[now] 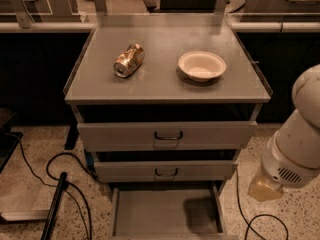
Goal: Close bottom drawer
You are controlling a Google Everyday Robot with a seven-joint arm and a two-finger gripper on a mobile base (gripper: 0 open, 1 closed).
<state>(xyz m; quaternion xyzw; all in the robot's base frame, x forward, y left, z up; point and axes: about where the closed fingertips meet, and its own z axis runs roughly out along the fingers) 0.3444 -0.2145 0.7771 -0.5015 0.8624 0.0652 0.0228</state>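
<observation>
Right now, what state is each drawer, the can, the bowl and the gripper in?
bottom drawer: pulled out, open.
middle drawer: looks shut.
top drawer: looks shut.
can: crushed, lying on its side.
bowl: upright on the cabinet top.
gripper: low, right of the bottom drawer, touching nothing.

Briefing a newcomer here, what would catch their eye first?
The bottom drawer gapes open, pulled far out below two other drawers. The white arm looms at the right edge, its claw hanging low beside that drawer. On top lie a crushed can and a white bowl.
</observation>
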